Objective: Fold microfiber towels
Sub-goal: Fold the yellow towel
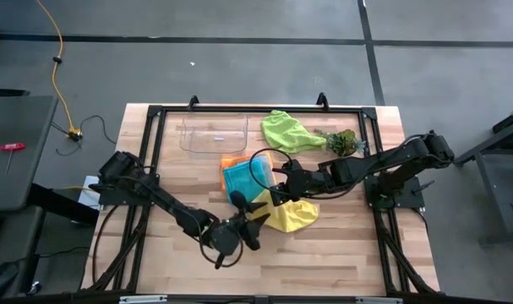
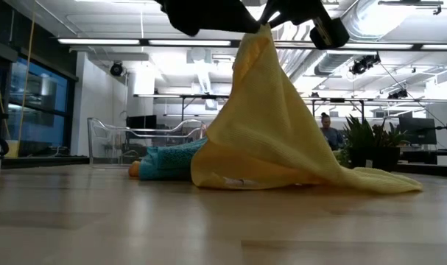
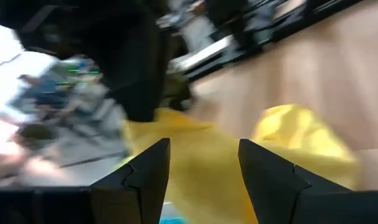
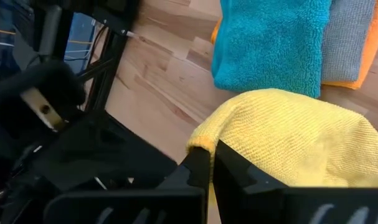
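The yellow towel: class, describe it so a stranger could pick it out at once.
On the wooden table, look near the middle, just in front of the folded stack topped by the teal towel. The yellow towel lies there, the only one lifted by a corner, pinched in the right gripper.

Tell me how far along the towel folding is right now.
Done: the teal microfiber towel sits folded on a stack with orange and grey ones. In hand: the right gripper pinches the yellow microfiber towel up by an edge; the left gripper is open beside it. Left: the lime green towel lies crumpled.
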Robot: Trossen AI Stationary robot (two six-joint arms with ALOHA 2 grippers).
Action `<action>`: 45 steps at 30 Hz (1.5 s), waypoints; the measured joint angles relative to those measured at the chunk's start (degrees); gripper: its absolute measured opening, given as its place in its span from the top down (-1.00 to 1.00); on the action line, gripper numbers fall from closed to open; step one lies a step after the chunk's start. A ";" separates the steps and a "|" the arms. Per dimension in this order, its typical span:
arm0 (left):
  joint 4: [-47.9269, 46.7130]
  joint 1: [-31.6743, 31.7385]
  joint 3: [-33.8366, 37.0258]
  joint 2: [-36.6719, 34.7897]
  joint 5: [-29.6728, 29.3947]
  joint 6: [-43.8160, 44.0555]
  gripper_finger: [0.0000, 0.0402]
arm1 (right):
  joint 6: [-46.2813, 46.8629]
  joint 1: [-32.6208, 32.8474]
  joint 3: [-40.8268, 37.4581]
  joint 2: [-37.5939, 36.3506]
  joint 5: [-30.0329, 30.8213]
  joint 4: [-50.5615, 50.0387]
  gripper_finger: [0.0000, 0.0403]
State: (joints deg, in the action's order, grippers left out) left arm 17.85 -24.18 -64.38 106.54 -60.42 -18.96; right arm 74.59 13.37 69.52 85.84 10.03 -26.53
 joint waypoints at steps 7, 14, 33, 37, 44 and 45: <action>0.02 0.68 -0.28 0.09 -1.91 -1.29 0.10 | -0.03 -0.19 0.00 0.00 0.87 1.16 1.00; -6.00 0.61 -0.27 0.09 -1.49 -4.92 0.10 | 2.04 -1.19 0.00 0.00 1.03 1.15 1.00; -6.41 3.54 -0.22 0.09 -4.62 -9.27 0.10 | 5.04 -2.12 0.00 0.02 1.39 3.12 1.00; -5.50 3.49 -0.22 0.09 -6.91 -10.90 0.10 | 5.09 -2.12 0.00 0.02 1.97 2.99 1.00; -5.30 2.96 -0.16 -1.31 -7.97 -11.74 0.10 | 5.09 -2.12 0.00 0.02 3.35 2.51 1.00; -4.63 2.80 -0.17 -1.59 -7.97 -11.69 0.10 | 5.09 -2.12 0.00 0.02 3.44 2.46 1.00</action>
State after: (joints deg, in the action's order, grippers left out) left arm 13.22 -21.38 -64.54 104.96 -68.39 -30.65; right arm 79.68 11.25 69.52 85.86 13.46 -24.08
